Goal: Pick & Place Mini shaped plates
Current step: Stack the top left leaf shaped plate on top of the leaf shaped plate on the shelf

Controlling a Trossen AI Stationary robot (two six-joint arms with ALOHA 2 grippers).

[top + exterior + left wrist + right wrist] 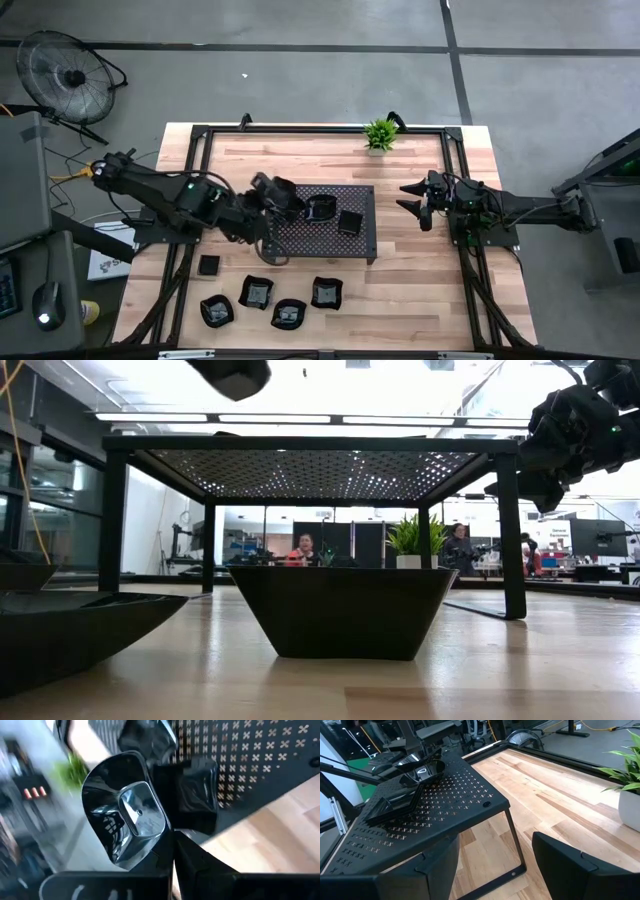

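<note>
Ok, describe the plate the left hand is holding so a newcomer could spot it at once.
Start at the black perforated tray in the middle of the table. Over its back left corner, the left hand is shut on a glossy, rounded mini plate. Beside it on the tray lies a square plate, flat and unheld; five more plates sit on the wood in front.

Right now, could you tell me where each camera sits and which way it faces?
High: overhead, looking straight down; both arms show.
Low: at tabletop height, looking level under the perforated tray; arm parts overhead.
Left wrist: on the left arm; its shut fingers hold a mini plate.
Right wrist: on the right arm; open fingers, tray beyond.
Shared: both wrist views show the tray.
</note>
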